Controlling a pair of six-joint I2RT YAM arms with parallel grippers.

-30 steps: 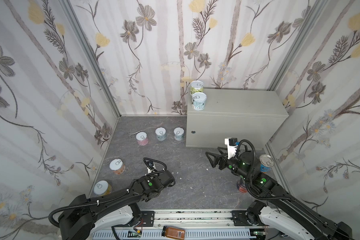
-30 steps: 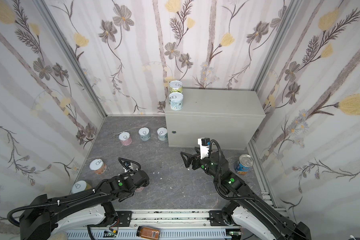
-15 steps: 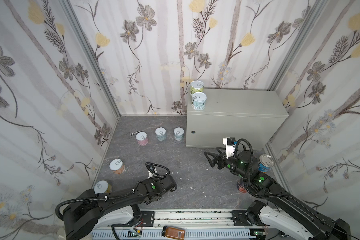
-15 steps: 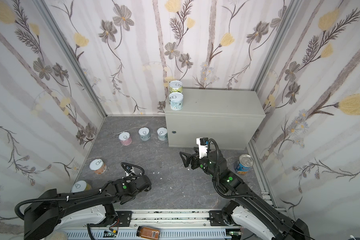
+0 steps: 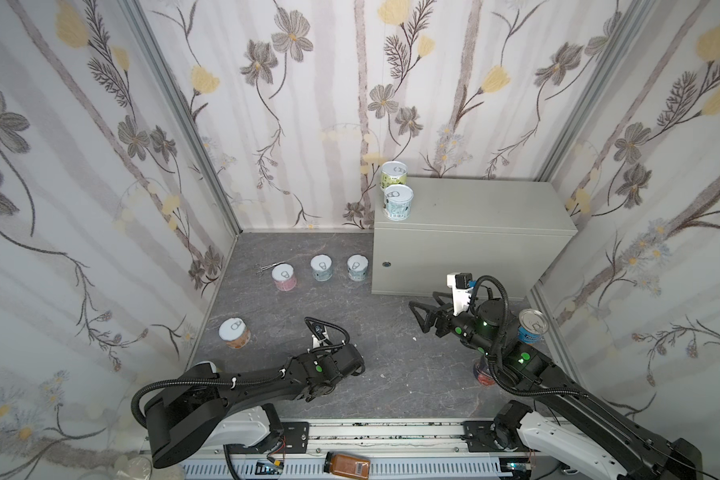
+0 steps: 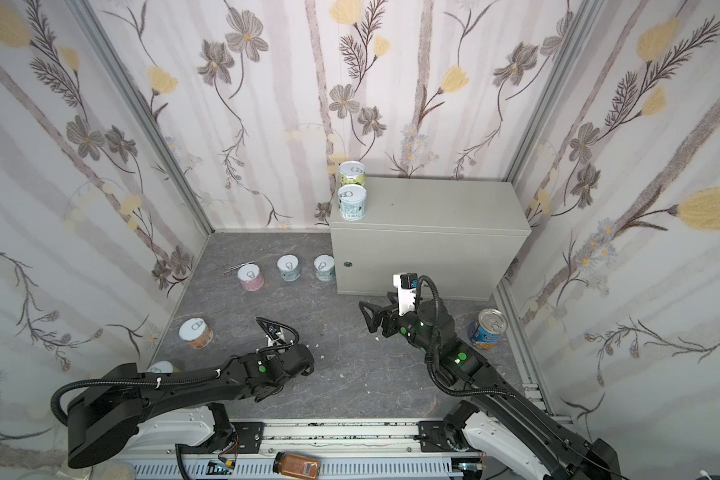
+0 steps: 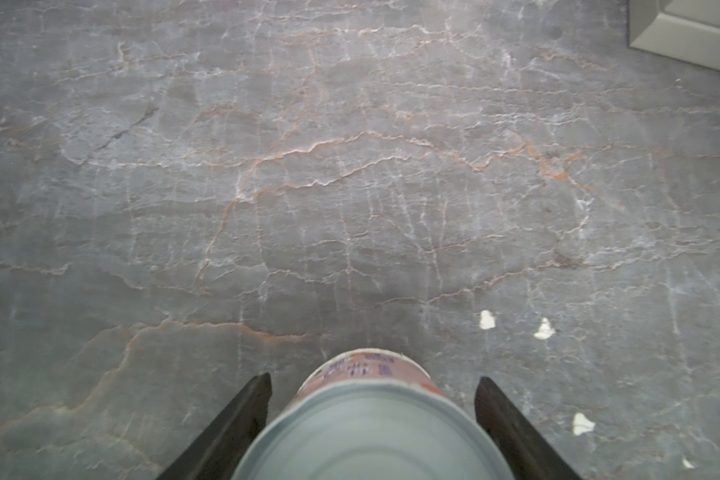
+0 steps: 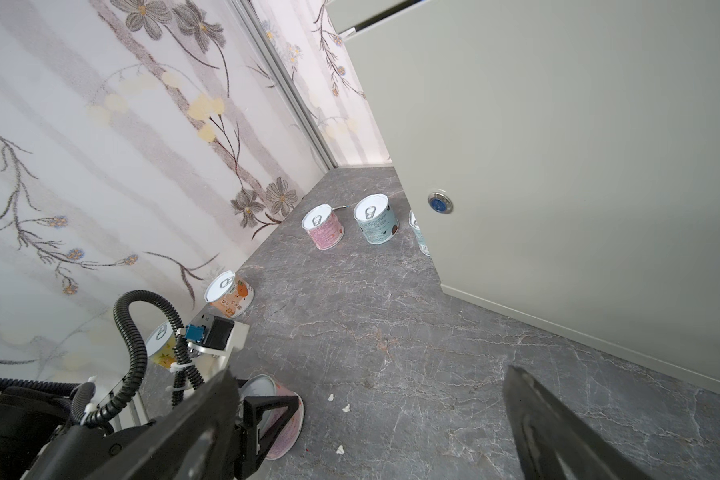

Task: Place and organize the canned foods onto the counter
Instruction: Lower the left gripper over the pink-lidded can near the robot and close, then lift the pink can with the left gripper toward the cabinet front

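Two canned foods, a yellow-green can (image 5: 394, 174) and a pale blue can (image 5: 398, 201), stand at the left end of the grey counter (image 5: 474, 208). On the floor stand a pink can (image 5: 284, 277), two pale blue cans (image 5: 321, 267) (image 5: 357, 267), an orange can (image 5: 234, 332) and a taller blue can (image 5: 532, 326). A dark can (image 5: 484, 374) shows under my right arm. My left gripper (image 7: 373, 380) is low on the floor, shut on another pink can (image 7: 366, 415). My right gripper (image 5: 422, 301) hovers open before the counter, holding nothing.
Small metal scissors (image 5: 267, 268) lie by the back pink can. White crumbs (image 7: 487, 320) dot the floor beside the held can. An amber jar (image 5: 347, 464) lies on the front rail. Flowered walls close in the floor on three sides.
My left gripper has slid right, and its jaws have closed in on the pink can. My right gripper has drifted slightly left and stays open.
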